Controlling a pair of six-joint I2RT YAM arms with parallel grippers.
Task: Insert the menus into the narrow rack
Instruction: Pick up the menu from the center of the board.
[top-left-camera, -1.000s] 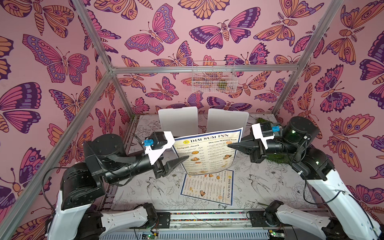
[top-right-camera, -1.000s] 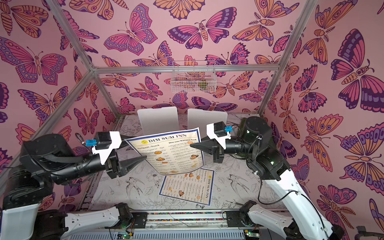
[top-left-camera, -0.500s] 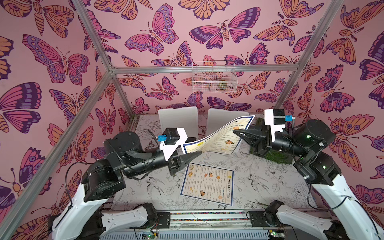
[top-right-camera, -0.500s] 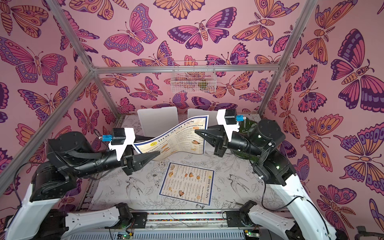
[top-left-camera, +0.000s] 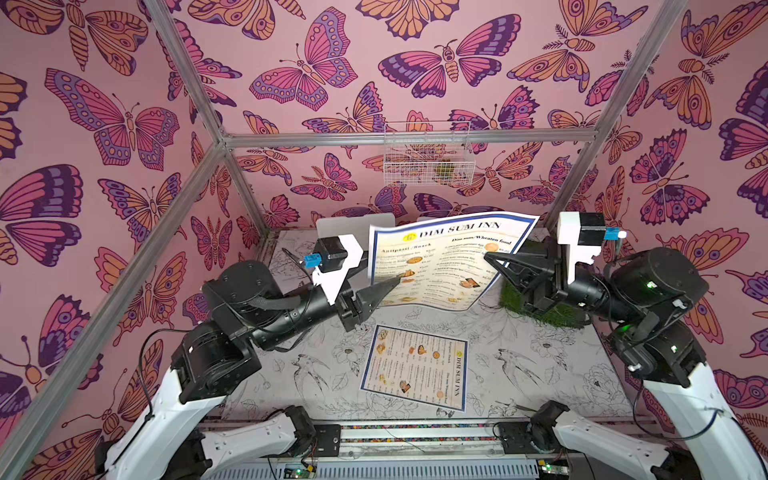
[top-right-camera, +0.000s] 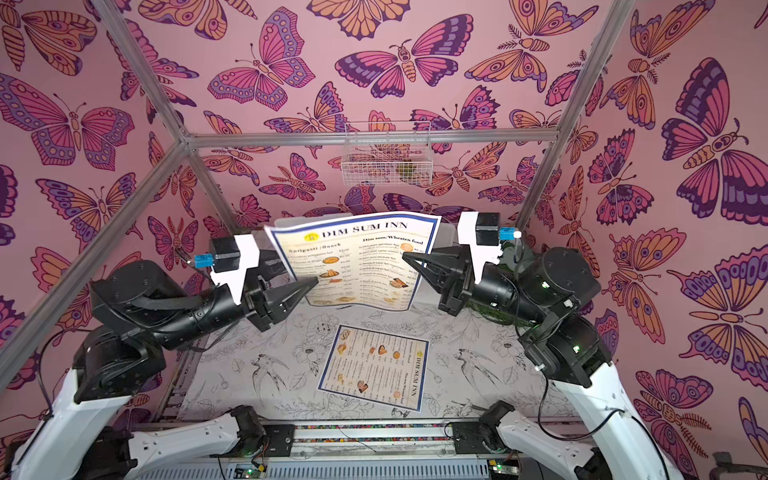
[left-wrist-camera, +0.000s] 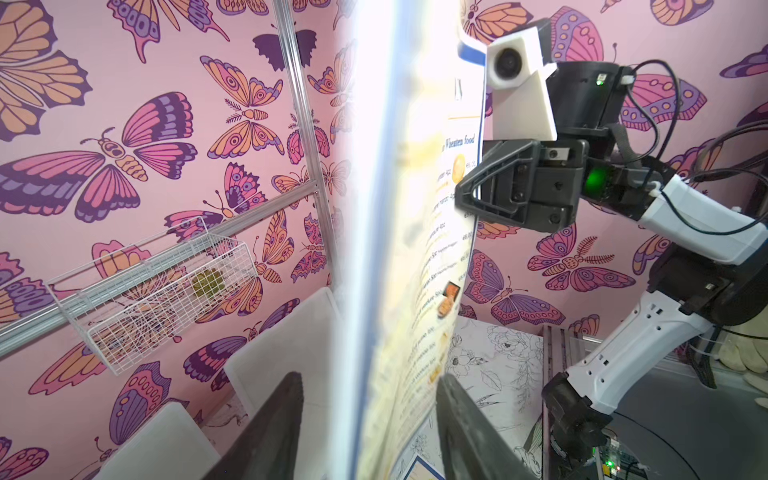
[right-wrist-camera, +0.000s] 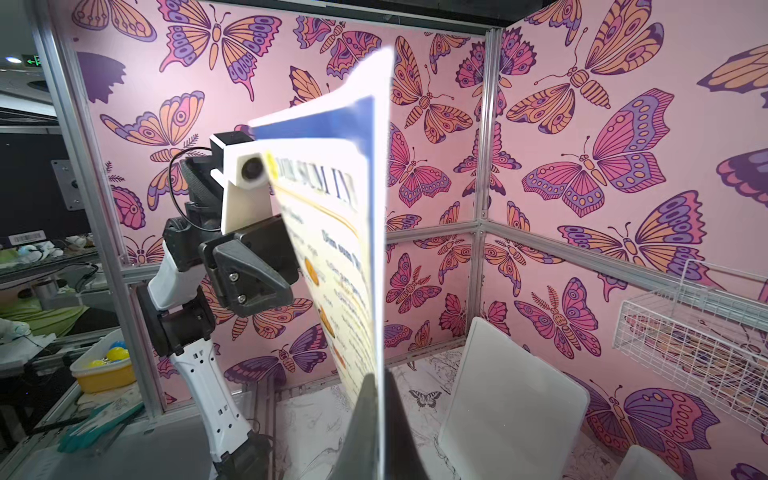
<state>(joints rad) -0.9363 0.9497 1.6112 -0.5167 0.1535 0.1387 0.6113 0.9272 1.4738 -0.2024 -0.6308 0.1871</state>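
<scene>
Menu number one, the raised menu (top-left-camera: 449, 257), stands upright in mid-air over the rear of the table (top-left-camera: 316, 374). Its "DIM SUM INN" heading is on top, and its printed face is turned to the cameras in both top views. The right claw (top-left-camera: 488, 257) is pressed together on the sheet's right edge and carries it; the right wrist view shows the sheet rising straight out of the pinched jaws. The left claw (top-left-camera: 390, 284) straddles the opposite edge with its jaws spread, the sheet passing between them. In the left wrist view one finger (left-wrist-camera: 461, 424) looks to rest against the printed face while the other stands clear, so this claw seems to steady rather than grip.

The second menu (top-left-camera: 415, 368) lies flat near the middle of the table, touched by neither arm. White panels (left-wrist-camera: 286, 345) stand behind the raised sheet. Higher on the back wall hangs the white wire rack (top-left-camera: 428, 158), holding no menu, only something small and greenish.

On this showing the job is at an early stage. One menu is up and squared, neither is inserted, and the lift to the rack's narrow mouth and the whole second sheet remain.
</scene>
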